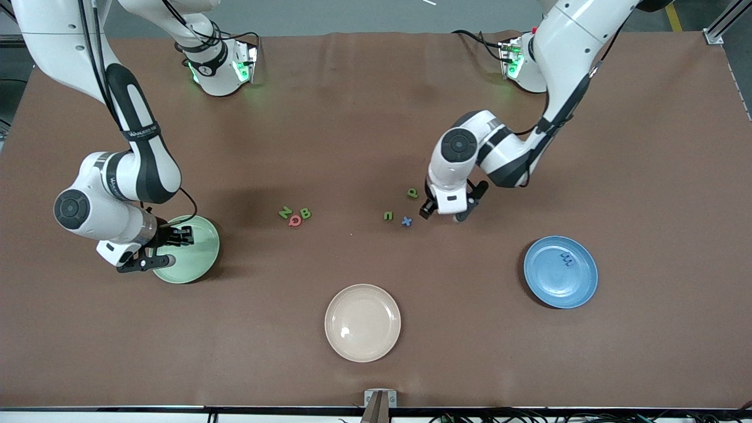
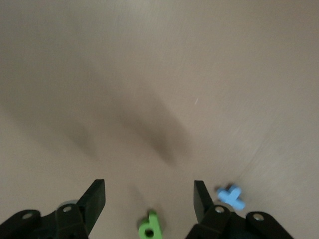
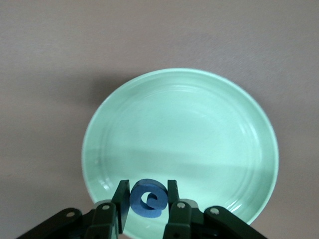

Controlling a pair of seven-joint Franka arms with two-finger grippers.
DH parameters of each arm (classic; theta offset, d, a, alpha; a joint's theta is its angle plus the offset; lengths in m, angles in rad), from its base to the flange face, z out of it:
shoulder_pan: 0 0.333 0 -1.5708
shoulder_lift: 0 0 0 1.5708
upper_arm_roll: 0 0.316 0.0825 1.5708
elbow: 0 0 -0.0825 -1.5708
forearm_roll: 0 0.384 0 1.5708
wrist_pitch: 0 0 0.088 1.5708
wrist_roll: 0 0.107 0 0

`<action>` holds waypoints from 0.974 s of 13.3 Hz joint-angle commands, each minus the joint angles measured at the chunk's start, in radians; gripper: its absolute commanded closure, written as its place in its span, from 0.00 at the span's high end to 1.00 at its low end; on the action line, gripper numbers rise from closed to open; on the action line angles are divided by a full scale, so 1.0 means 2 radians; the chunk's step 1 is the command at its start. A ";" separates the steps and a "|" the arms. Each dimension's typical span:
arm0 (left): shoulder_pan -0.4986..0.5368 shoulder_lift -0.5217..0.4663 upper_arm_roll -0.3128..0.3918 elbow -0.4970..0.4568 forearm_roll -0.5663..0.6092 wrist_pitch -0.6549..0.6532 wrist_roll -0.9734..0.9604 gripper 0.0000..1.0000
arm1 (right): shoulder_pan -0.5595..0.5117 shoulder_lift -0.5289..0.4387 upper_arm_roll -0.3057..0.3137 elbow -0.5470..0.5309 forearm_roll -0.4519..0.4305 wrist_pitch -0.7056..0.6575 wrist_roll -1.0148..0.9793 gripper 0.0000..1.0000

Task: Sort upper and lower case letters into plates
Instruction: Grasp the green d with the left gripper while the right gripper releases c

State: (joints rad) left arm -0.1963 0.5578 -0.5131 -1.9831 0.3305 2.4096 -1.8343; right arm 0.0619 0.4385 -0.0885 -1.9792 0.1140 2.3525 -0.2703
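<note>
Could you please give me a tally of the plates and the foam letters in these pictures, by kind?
Plates: 3 — green, blue, beige.
Loose letters on the table: 6 — green, red, green, green, green, blue.
Letters on the blue plate: 1.
Letters held by the right gripper: 1, blue.
Total: 11.

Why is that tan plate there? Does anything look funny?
Nothing is spilled or broken. The cream plate sits bare while the blue plate already has a letter, and the right hand holds a blue letter over the green plate.
</note>
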 commanded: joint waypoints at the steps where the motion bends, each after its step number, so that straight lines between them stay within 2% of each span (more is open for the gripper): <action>1: -0.025 0.015 0.002 0.007 0.007 0.002 -0.038 0.76 | -0.008 -0.018 0.010 -0.054 -0.004 0.051 -0.015 0.16; 4: -0.051 0.029 0.003 0.014 0.008 0.005 -0.065 0.71 | -0.006 -0.011 0.011 -0.087 -0.004 0.098 -0.015 0.16; 6: -0.051 0.032 0.003 0.015 0.009 0.008 -0.071 0.67 | -0.004 -0.010 0.011 -0.092 -0.004 0.098 -0.015 0.17; 9: -0.050 0.036 0.006 0.015 0.009 0.011 -0.072 0.67 | -0.003 -0.006 0.011 -0.098 -0.004 0.097 -0.014 0.18; 12: -0.050 0.044 0.007 0.026 0.012 0.022 -0.084 0.66 | -0.004 -0.005 0.011 -0.097 -0.004 0.095 -0.014 0.24; 13: -0.051 0.050 0.007 0.031 0.012 0.022 -0.088 0.66 | -0.004 -0.007 0.011 -0.096 -0.005 0.092 -0.014 0.33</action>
State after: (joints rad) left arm -0.2941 0.6263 -0.5004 -1.9552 0.3305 2.4459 -1.9723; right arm 0.0615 0.4434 -0.0754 -2.1517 0.1133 2.5351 -0.2886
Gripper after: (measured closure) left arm 0.339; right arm 0.652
